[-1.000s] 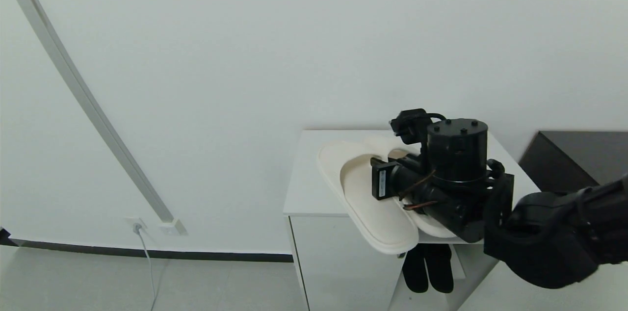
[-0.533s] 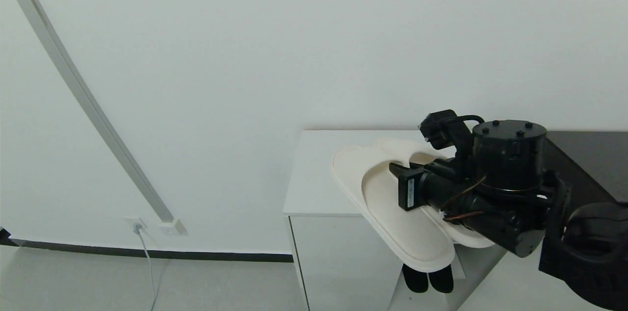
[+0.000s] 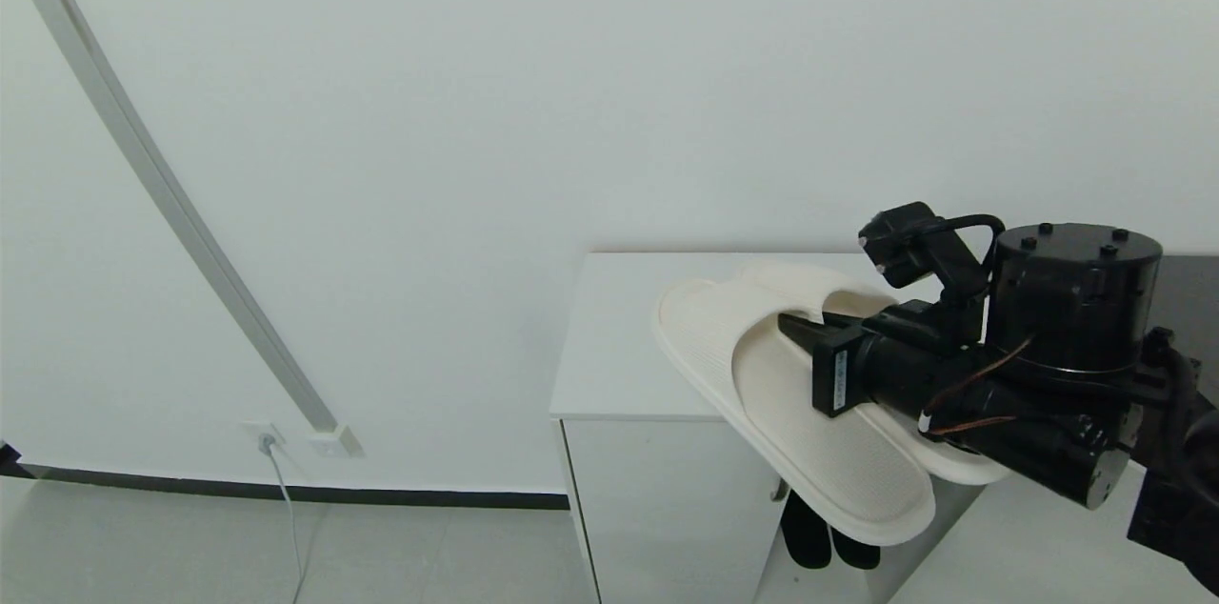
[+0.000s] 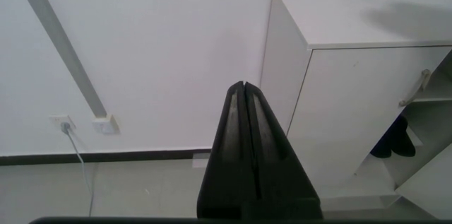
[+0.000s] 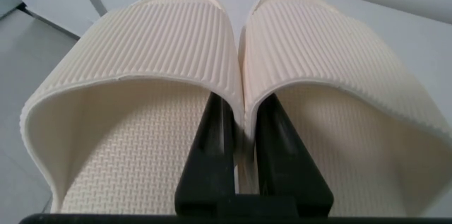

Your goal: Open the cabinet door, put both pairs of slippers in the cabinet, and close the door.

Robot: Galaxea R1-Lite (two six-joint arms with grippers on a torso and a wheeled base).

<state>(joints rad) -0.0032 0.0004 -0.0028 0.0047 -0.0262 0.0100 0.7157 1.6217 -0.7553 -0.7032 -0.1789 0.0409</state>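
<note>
cream slippers [image 3: 819, 432]: hanging tilted over the cabinet [image 3: 609, 347] top's front edge, heels sticking out past it
right gripper [image 5: 244, 121]: clamping the pair's adjoining uppers, one finger inside each
black slippers [image 3: 824, 537]: sitting low inside the cabinet
left gripper [image 4: 244, 104]: fingers pressing together, holding nothing, beside the cabinet

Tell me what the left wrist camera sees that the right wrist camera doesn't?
Left wrist view: the left gripper, shut and holding nothing, the white cabinet from the front with a door handle, the black slippers on a shelf inside, and a wall socket with a cable. Right wrist view: the cream slippers up close, with the right gripper pinching their inner edges together, one finger inside each slipper. Shared: probably the cabinet's white top, which seems to lie behind the cream slippers' toes.
</note>
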